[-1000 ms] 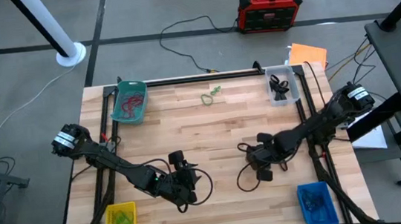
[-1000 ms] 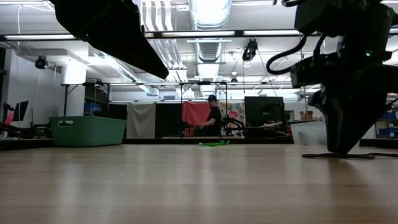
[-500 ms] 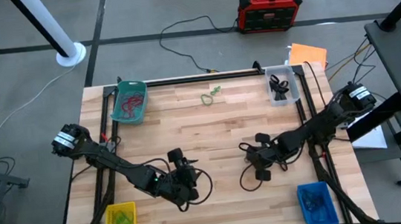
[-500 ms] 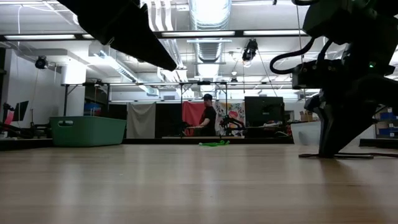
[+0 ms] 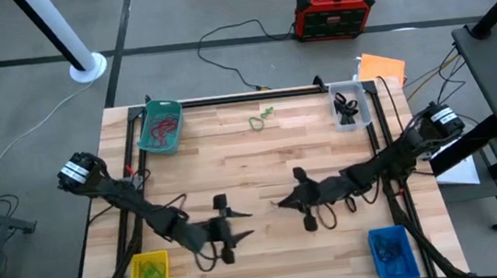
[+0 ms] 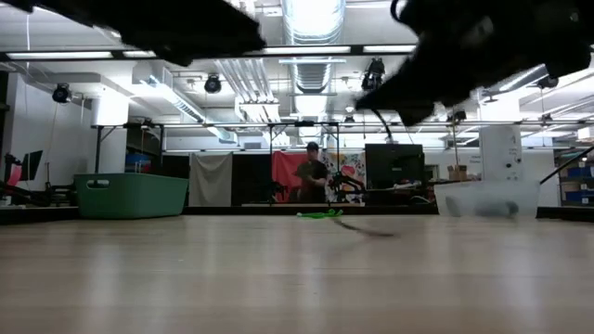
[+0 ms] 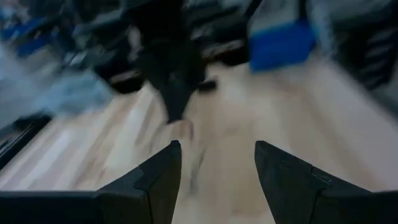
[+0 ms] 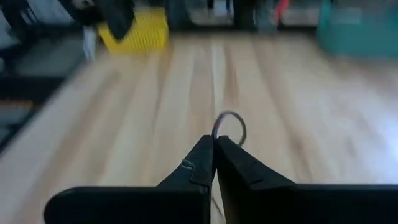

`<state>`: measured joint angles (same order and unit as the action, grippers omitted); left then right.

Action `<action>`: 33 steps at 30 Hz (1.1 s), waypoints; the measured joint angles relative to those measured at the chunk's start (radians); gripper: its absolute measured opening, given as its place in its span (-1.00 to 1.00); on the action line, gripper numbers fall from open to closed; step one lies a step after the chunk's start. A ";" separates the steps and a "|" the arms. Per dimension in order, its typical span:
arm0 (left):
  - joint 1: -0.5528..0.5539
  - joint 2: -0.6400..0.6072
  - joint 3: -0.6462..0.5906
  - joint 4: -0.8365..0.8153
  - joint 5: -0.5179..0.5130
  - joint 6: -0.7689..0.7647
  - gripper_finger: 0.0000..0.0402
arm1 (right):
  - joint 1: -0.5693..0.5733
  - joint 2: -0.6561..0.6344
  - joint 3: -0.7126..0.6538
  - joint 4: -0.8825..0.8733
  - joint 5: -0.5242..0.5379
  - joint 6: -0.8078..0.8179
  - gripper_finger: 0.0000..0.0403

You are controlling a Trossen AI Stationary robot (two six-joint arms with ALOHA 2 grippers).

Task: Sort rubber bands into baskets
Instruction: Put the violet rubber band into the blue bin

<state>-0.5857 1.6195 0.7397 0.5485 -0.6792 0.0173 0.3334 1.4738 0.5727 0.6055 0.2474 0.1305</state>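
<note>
In the right wrist view my right gripper is shut on a thin dark rubber band. It hovers over the table's middle and points toward the left edge. My left gripper faces it from the left, open, with nothing between its fingers. Green rubber bands lie on the wood near the far edge. The baskets stand at the corners: teal with red bands, clear with black bands, yellow and blue. My right gripper pinches the rubber band between its two fingertips, at one end of the loop. The fingers lie nearly level and point toward the table's left edge. The rest of the band stands out past the tips as a small open loop, clear of the table.
Black cables hang in loops from both arms. A black rail runs along the far edge. A red-and-black box sits on the floor beyond the table. A person stands far back in the room.
My right gripper has risen off the table, tipped from pointing down to nearly level and swung toward the left edge. My left gripper has tipped up to nearly level as well and shifted a little toward the near edge.
</note>
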 joint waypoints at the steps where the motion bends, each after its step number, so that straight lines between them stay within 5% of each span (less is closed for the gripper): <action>1: -0.004 -0.016 -0.029 0.065 0.016 0.021 -0.07 | -0.001 0.002 -0.004 0.065 -0.001 -0.028 -0.96; 12: 0.000 -0.129 -0.260 0.398 0.010 -0.032 -0.07 | -0.007 0.003 0.040 0.261 -0.021 -0.239 -0.96; 33: 0.000 -0.132 -0.276 0.405 -0.074 -0.035 -0.07 | -0.044 0.007 0.083 0.234 -0.011 -0.218 -0.96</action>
<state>-0.5854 1.4876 0.4637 0.9535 -0.7532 -0.0177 0.2890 1.4811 0.6556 0.8396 0.2367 -0.0872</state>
